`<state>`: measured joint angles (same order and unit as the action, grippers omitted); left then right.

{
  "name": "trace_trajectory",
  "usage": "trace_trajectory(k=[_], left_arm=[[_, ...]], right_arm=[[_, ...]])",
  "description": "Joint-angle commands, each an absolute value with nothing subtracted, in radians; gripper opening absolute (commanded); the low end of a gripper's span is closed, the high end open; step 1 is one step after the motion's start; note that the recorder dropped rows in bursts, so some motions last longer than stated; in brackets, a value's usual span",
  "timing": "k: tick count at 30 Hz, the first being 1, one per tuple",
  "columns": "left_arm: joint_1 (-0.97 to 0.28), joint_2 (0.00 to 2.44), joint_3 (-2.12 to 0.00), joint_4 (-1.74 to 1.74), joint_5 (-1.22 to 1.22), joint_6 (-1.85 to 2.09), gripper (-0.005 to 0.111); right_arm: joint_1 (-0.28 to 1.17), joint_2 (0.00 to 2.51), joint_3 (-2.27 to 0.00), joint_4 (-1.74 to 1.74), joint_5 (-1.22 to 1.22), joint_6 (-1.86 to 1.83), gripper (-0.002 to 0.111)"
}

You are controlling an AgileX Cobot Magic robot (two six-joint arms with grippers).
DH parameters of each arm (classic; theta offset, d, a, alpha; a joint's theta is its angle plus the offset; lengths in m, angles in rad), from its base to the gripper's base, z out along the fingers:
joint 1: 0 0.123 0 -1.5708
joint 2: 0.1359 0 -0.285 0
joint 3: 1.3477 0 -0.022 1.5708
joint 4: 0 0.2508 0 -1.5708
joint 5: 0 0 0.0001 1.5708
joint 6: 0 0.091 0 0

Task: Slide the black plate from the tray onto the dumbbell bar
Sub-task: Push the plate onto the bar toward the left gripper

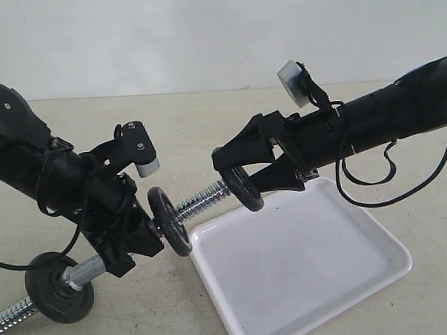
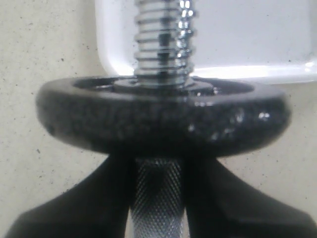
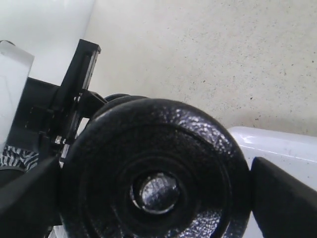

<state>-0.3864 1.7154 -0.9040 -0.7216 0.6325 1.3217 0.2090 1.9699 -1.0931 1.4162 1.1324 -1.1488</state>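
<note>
A: Holding anything, the right end effector?
B: Clamped on the black plate, at the dumbbell bar tip, above the tray corner. How far it's threaded on is hard to judge.
A: And the left end effector?
B: Closed round the bar's knurled middle, its tips hidden behind a mounted disc. Bar's far end is cut off.

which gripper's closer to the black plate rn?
Right. The right gripper clamps the black plate by its rim at the threaded tip of the dumbbell bar. The left gripper holds the bar's knurled middle, behind a mounted disc.
</note>
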Motion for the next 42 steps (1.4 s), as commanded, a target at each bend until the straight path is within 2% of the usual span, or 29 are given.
trace_trajectory(k=[1,42], left_arm=[[-0.393,1.681,-0.926,-0.834,0.626,1.338,0.004],[-0.393,1.681,-0.926,-0.853,0.628,1.354,0.004]], right_arm=[[0.209,1.956,-1.099,1.477,1.221,-1.161,0.000],[0.348,2.036,-1.099,1.696,1.221,-1.265,0.000]])
